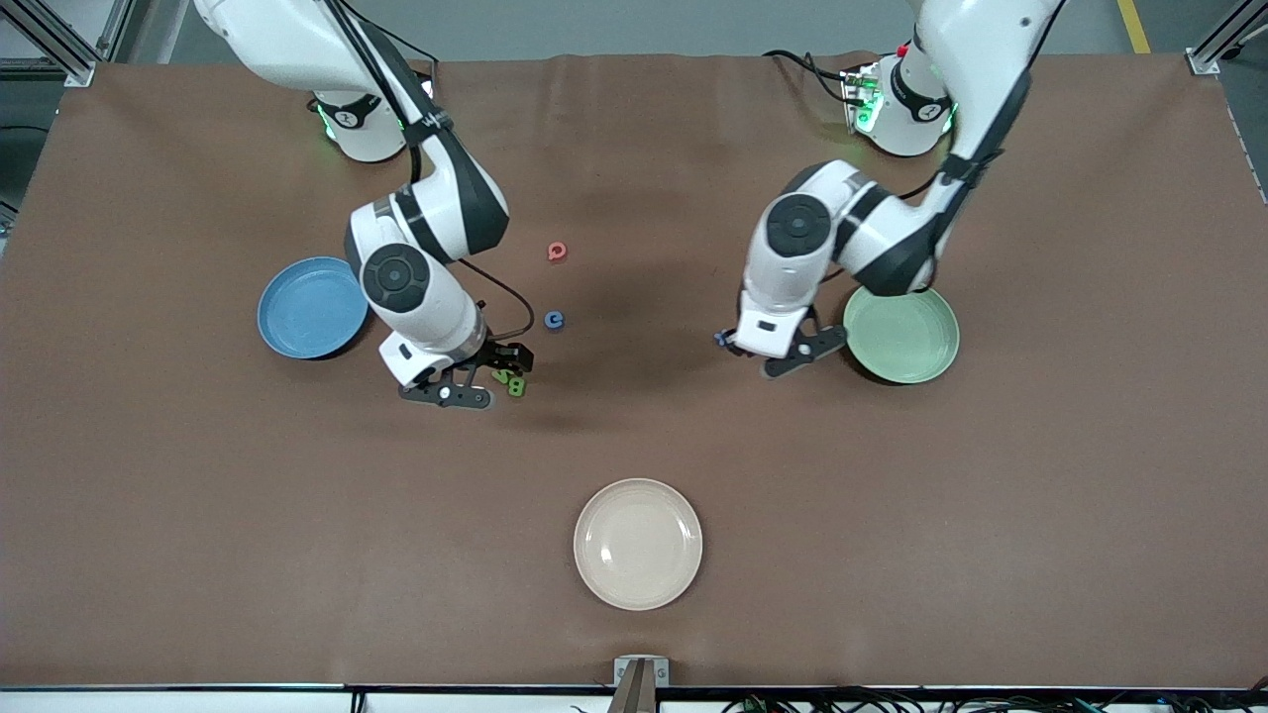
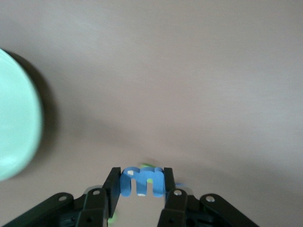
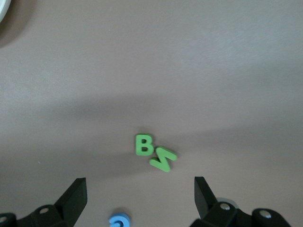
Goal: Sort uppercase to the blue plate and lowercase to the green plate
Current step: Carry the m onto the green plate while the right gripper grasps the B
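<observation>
Nearest the camera, a cream plate (image 1: 638, 544) is seen. Beneath the spread right pincer (image 1: 482, 381), the green B (image 3: 143, 144) and green zigzag letter (image 3: 163, 159) lie touching. The blue m (image 2: 142, 181) is clamped in the left pincer (image 2: 141, 185) beside the green plate (image 1: 901, 335).

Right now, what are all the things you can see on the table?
blue plate: one, blue, toward the right arm's end.
green plate: one, pale green, toward the left arm's end.
cream plate: one, cream, nearest the front camera.
red letter: one, red, round, mid-table.
blue round letter: one, blue, nearer the camera than the red one.
green B: one, green, beside the zigzag.
green zigzag letter: one, green, touching or almost touching the B.
blue m: one, blue, held in the left hand.
left hand: shut on the m, beside the green plate.
right hand: open, over the green letters.
</observation>
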You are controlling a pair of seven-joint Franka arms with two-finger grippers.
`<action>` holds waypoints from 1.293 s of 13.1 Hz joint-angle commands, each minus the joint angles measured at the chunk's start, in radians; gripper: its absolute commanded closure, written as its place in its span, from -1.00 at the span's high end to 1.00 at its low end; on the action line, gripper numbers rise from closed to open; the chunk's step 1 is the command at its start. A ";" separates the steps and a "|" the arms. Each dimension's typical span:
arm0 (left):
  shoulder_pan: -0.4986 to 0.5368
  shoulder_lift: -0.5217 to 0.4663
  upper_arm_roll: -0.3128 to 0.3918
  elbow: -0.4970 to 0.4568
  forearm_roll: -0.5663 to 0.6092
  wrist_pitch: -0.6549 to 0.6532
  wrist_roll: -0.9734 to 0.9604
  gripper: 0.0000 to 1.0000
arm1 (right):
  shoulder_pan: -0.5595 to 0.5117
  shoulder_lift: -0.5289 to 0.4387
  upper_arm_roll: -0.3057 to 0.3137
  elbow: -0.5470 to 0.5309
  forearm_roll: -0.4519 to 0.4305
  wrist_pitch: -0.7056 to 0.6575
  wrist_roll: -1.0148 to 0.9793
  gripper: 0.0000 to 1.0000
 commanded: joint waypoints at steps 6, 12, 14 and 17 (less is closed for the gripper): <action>0.496 -0.093 -0.260 -0.241 0.003 0.026 0.483 -0.48 | 0.040 0.118 -0.011 0.001 -0.001 0.151 0.072 0.61; 0.536 -0.076 -0.259 -0.340 0.095 0.141 0.519 -0.48 | 0.040 0.180 -0.012 0.003 -0.005 0.244 0.069 0.50; 0.568 -0.061 -0.260 -0.353 0.139 0.169 0.519 -0.48 | 0.040 0.194 -0.015 0.003 -0.006 0.270 0.069 0.48; 0.577 -0.045 -0.259 -0.373 0.168 0.200 0.519 -0.47 | 0.040 0.203 -0.017 0.003 -0.011 0.276 0.069 0.46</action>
